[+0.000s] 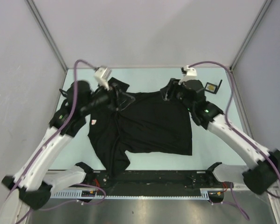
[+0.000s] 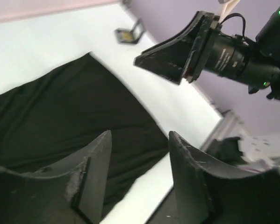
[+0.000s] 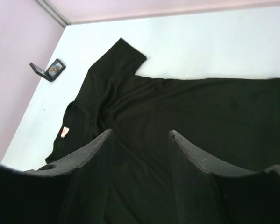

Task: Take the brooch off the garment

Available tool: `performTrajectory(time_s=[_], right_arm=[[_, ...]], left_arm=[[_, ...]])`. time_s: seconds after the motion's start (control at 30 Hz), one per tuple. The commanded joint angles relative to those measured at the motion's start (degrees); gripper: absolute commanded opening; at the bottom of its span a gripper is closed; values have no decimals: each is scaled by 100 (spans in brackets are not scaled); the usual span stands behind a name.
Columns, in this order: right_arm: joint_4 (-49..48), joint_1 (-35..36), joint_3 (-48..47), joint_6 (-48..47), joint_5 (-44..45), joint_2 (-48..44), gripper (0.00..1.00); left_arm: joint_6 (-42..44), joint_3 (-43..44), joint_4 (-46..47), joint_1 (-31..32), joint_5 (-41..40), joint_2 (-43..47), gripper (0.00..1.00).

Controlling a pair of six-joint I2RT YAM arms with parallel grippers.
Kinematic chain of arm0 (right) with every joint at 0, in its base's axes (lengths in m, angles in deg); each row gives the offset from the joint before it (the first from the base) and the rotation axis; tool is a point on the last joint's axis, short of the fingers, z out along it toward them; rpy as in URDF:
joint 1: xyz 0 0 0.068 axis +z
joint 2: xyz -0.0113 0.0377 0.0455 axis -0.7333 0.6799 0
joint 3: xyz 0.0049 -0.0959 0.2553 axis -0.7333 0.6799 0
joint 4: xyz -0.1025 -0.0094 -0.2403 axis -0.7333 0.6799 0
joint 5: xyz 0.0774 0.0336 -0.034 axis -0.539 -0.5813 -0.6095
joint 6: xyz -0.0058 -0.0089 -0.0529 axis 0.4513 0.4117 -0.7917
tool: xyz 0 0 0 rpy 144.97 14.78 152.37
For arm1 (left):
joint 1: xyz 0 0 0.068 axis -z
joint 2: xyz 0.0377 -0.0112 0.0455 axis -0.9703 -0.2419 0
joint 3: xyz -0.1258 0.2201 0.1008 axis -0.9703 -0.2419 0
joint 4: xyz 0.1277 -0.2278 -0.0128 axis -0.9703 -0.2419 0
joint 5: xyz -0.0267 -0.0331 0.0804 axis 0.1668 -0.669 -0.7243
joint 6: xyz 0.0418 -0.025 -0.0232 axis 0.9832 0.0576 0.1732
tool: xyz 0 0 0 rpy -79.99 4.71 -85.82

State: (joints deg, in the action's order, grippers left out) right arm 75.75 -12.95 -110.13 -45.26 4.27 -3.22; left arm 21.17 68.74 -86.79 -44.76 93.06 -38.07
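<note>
Lavender walls (image 1: 144,28) enclose a pale table (image 1: 144,77), on which a black T-shirt (image 1: 154,126) is spread out, its collar end turned toward the left wall. The left gripper (image 1: 122,99) is held over one shoulder of the shirt. Its fingers (image 2: 95,172) are parted with nothing between them, and black cloth and a strip of bare table are seen below the gap. The right gripper (image 1: 170,91) is poised farther toward the hem and is likewise released. Only shirt fabric is seen beneath its spread fingers (image 3: 191,177). Neither gripper touches the cloth.

A small white-and-red label (image 1: 93,121) is seen at the collar, which lies nearer the base than the left gripper and outward of it. To the outer side of the right gripper, toward the far corner, a small open case (image 1: 211,87) is set on the table, apart from the shirt (something gold-coloured shows inside, too small to be identified). The brooch cannot be made out on the fabric in any view.
</note>
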Motion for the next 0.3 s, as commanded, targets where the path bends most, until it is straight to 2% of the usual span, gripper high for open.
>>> performTrajectory(time_s=[0.0, 0.1, 0.13, 0.2, 0.23, 0.27], right_arm=[[2599, 243, -123, -259, 1046, -1272, 57], [3444, 498, -105, -277, 1038, -2265, 71], [3576, 603, -79, -242, 1012, -2555, 79], [3525, 726, 148, -260, 836, -3338, 86], [3586, 744, 115, -154, 905, -3514, 99], [3578, 744, 88, -127, 671, -3838, 100]], left_arm=[[-735, -988, 1157, 57, 788, 1250, 59], [-797, -1043, 1036, 75, 850, 1936, 61], [-806, -999, 905, 66, 850, 2129, 61], [-832, -833, 737, 66, 893, 2280, 62], [-858, -771, 710, 66, 920, 2341, 62], [-867, -701, 666, 66, 894, 2447, 64]])
